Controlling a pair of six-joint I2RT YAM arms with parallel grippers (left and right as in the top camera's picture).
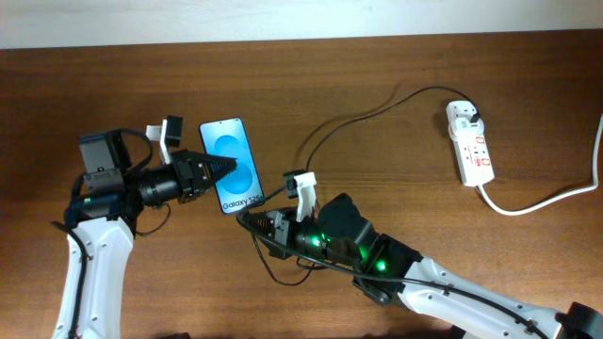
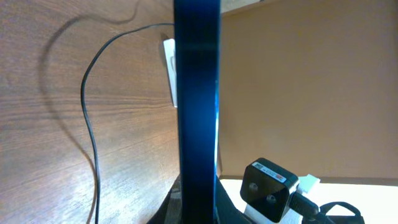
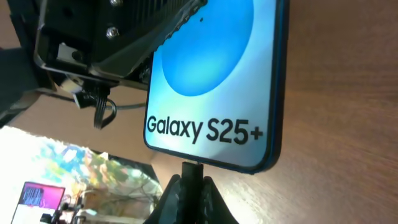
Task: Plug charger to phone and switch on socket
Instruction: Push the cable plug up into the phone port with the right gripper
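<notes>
Blue-screened, the phone (image 1: 233, 162) sits left of the table's (image 1: 377, 56) middle, pinched by our left pincer (image 1: 221, 169) to brace it. Our right pincer (image 3: 190, 186), pressed together on the charger (image 2: 83, 102) tip, meets the phone's bottom edge. The socket (image 1: 471, 143) waits near the far right corner, with open wood between.

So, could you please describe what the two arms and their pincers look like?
Both arms have white links, the left arm and the right arm, turning black toward the wrists. Each wrist carries a small white bracket. The left pincer and right pincer are black and tapered. Green lights glow on the right wrist, and thin black cables loop beside it.
</notes>
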